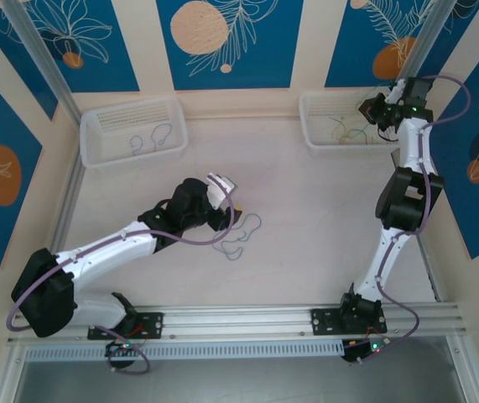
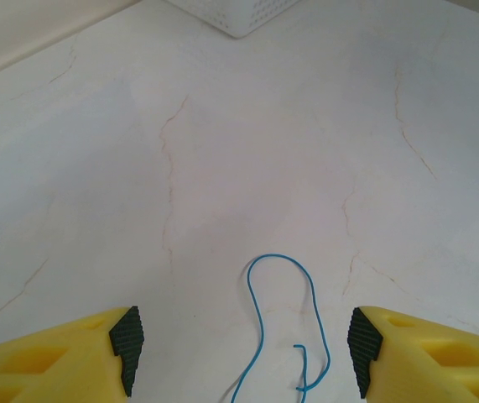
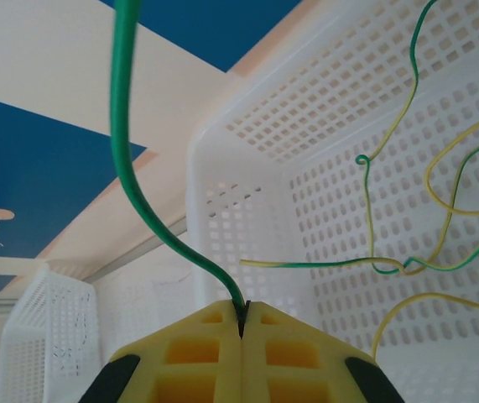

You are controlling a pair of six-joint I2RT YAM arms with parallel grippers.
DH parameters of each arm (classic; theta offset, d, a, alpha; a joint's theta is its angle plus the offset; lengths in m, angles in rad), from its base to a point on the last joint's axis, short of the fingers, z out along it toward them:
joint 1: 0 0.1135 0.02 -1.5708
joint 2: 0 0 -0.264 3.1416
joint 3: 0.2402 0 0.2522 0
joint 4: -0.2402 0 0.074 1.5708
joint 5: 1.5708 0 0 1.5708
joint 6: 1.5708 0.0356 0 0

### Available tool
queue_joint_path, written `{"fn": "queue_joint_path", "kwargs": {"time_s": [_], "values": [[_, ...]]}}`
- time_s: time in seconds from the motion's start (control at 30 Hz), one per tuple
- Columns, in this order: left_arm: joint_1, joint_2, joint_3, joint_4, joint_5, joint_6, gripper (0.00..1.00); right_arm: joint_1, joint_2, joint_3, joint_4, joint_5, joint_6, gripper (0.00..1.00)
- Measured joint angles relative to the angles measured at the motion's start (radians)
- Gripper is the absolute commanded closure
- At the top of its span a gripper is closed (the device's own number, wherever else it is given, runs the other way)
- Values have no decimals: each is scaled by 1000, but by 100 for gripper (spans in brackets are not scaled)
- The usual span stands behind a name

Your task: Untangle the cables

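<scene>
— What lies closest to the arm bases?
— The left tool (image 2: 243, 353), well above the middle of the counter (image 1: 306, 201). It is released: its yellow fingers (image 2: 46, 361) stand wide apart and touch nothing.
— And the wire there?
— A blue wire (image 2: 257, 315) lies flat on the counter in loose curls. In the wrist view its loop sits between the two fingers, apart from both. From above, the curls spread from the tool toward 4 o'clock.
— Farther out?
— Two white perforated baskets at the far edge. The left basket (image 1: 130, 105) is at 11 o'clock from the left tool and holds a few more blue wires (image 1: 153, 138), lying on its floor.
— The other?
— The right basket (image 3: 323, 193) is at about 1 o'clock, in the far right corner. The right tool (image 3: 241, 317) hangs over its right end, clenched on a green wire (image 3: 122, 126). In its wrist view the strand leaves the closed fingertips and rises toward 11 o'clock, out of the top of the frame.
— Anything else in that basket?
— Yellow and green wires (image 3: 323, 265), looped across one another against the wall. Whether the held strand joins them I cannot tell.
</scene>
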Motion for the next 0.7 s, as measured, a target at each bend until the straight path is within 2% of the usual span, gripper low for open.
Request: {"fn": "queue_joint_path", "kwargs": {"time_s": [0.7], "values": [[0, -1, -1, 3, 0, -13, 32, 102, 0, 109, -63, -81, -10, 100]]}}
